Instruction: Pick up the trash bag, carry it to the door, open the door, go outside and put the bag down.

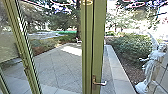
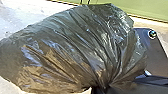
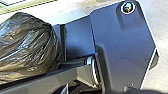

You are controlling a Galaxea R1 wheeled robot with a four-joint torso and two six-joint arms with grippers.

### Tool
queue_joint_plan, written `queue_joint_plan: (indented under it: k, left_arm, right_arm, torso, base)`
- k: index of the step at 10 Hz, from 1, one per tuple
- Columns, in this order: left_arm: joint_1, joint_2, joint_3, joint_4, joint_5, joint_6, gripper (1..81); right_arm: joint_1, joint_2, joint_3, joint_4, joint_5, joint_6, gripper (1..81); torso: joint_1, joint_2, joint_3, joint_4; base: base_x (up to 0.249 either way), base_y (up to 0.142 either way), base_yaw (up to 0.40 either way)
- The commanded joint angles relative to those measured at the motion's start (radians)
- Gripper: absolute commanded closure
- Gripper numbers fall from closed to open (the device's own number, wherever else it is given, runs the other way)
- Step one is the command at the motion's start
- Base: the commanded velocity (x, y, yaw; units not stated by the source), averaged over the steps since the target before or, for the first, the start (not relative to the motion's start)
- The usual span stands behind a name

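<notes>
Before me, just right of centre, stands a door frame [image 1: 98, 37] with a handle [image 1: 100, 83] low on it. Another upright post [image 1: 28, 62] stands to my left. The paved yard [image 1: 60, 60] lies beyond them, showing between the two, with plants [image 1: 40, 45] along its far left side and trees [image 1: 58, 15] behind. Right of the frame, a stone edging [image 1: 118, 70] runs away from me; past it are a soil bed [image 1: 135, 72], a bush [image 1: 132, 46] and, farthest right, a statue [image 1: 152, 60]. The trash bag [image 2: 75, 50] is beside my base [image 3: 120, 45]; whether they touch I can't tell.
</notes>
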Motion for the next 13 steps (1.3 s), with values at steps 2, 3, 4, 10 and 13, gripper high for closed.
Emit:
queue_joint_plan:
  k: [2, 3, 4, 10, 13]
  left_arm:
    - [-0.057, 0.001, -0.003, 0.013, 0.044, 0.008, 81.1]
    - [-0.057, 0.001, -0.003, 0.013, 0.044, 0.008, 81.1]
    - [-0.057, 0.001, -0.003, 0.013, 0.044, 0.008, 81.1]
    - [-0.057, 0.001, -0.003, 0.013, 0.044, 0.014, 81.1]
    - [-0.057, 0.001, -0.003, 0.013, 0.044, 0.013, 81.1]
  right_arm:
    - [0.043, 0.011, 0.005, -0.006, -0.053, -0.005, 1.0]
    - [0.043, 0.011, 0.005, -0.006, -0.053, -0.005, 1.0]
    - [0.043, 0.011, 0.005, -0.006, -0.053, -0.005, 1.0]
    - [0.043, 0.011, 0.005, -0.008, -0.053, -0.005, 1.0]
    - [0.046, 0.012, 0.005, -0.009, -0.053, -0.005, 1.0]
  torso:
    - [0.000, 0.000, 0.000, 0.000]
    - [0.000, 0.000, 0.000, 0.000]
    - [0.000, 0.000, 0.000, 0.000]
    - [0.000, 0.000, 0.000, 0.000]
    - [0.000, 0.000, 0.000, 0.000]
  base:
    - [0.000, 0.000, 0.267]
    - [0.000, 0.000, 0.265]
    - [0.000, 0.000, 0.236]
    - [0.000, 0.000, 0.205]
    - [0.000, 0.000, 0.129]
